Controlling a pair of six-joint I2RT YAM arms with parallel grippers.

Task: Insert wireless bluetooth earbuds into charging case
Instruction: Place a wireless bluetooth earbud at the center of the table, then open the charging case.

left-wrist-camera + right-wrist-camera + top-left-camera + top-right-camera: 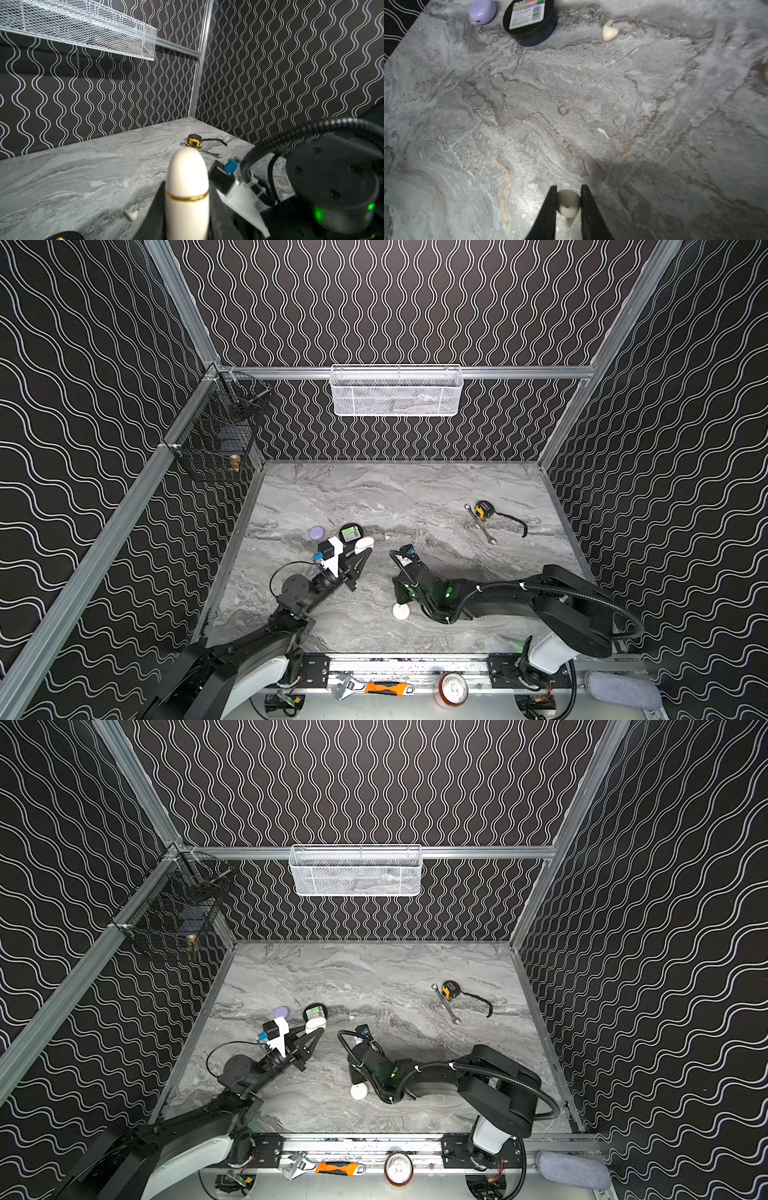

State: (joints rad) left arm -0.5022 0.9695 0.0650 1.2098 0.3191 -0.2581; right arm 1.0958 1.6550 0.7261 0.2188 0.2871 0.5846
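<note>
left end effector [187,212]: grips cream case [187,172], beside black tin [529,22] | right end effector [568,194]: pinches cream earbud [568,204], near black tin

cream case [187,182] | cream earbud [568,202] | lilac case [482,10] | grey-marbled table [374,497] | wavy-lined walls [415,302]

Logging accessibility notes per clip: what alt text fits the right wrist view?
The right gripper pinches a cream earbud between its black fingers over the marble table. Farther off lie a lilac case, a black labelled tin and a second cream earbud.
</note>
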